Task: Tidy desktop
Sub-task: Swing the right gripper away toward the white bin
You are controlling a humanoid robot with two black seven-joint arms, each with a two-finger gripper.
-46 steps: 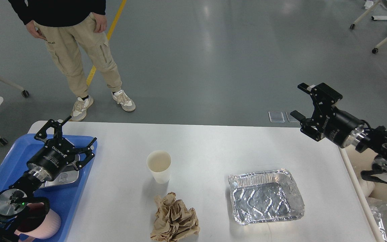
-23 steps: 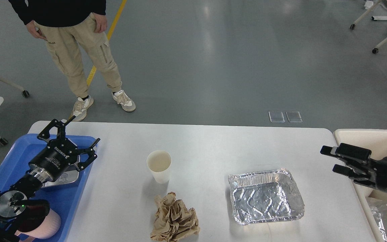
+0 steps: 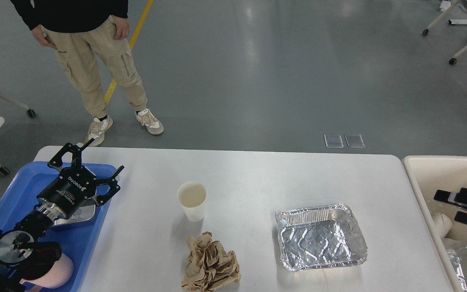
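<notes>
The white desktop (image 3: 258,174) holds a white paper cup (image 3: 191,200) standing upright at the middle, a crumpled brown paper ball (image 3: 211,265) just in front of it, and an empty foil tray (image 3: 320,237) to the right. My left gripper (image 3: 99,156) is open and empty, hovering over the far right corner of the blue tray (image 3: 14,186). My right gripper (image 3: 446,206) is open and empty at the right edge of the view, over the beige bin (image 3: 440,166).
The blue tray holds a small metal dish (image 3: 75,215) and a pink cup (image 3: 53,271). The bin holds a white cup (image 3: 442,223) and crumpled foil (image 3: 464,259). A person (image 3: 95,61) stands beyond the table's far left corner.
My right arm has dropped and pulled back to the right, from above the table's right end to over the bin. My left gripper has edged slightly to the right.
</notes>
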